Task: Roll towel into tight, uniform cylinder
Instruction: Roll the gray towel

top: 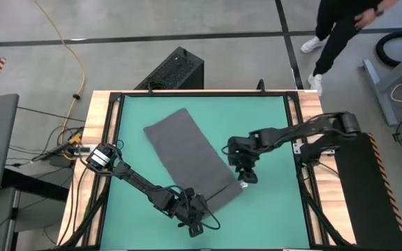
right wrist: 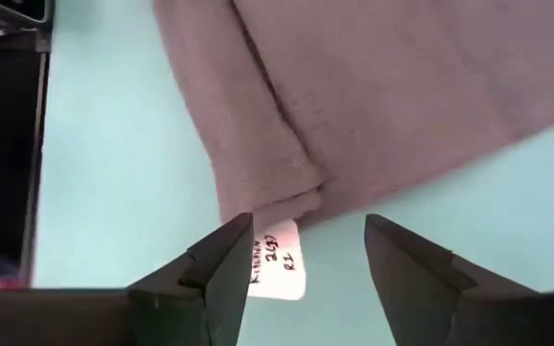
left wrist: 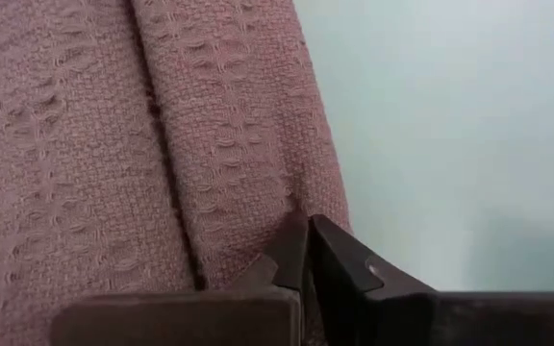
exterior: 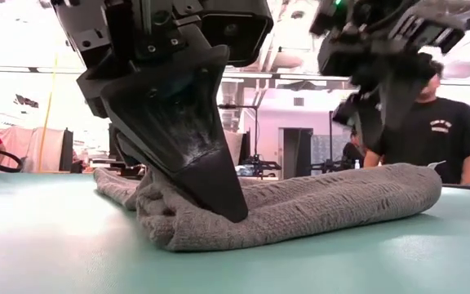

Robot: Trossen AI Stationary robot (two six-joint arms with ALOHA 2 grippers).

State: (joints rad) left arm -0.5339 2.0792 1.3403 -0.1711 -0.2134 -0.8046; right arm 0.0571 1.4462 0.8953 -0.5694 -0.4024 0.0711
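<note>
The towel [top: 192, 160] lies slanted across the middle of the teal table [top: 271, 125]. Only the right wrist view shows a small white tag [right wrist: 279, 261] with writing at the towel's corner. The left gripper [top: 195, 222], low in the high view, pinches the towel's near edge with fingers [left wrist: 339, 264] closed. The right gripper [right wrist: 306, 259] hovers above the other corner, fingers wide apart, holding nothing.

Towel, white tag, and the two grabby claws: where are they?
towel [top: 187, 157]: high view, middle of the cloth.
white tag [right wrist: 279, 261]: right wrist view, its written face.
left gripper [left wrist: 306, 252]: left wrist view, fingertips.
right gripper [right wrist: 308, 252]: right wrist view, gap between fingertips.
</note>
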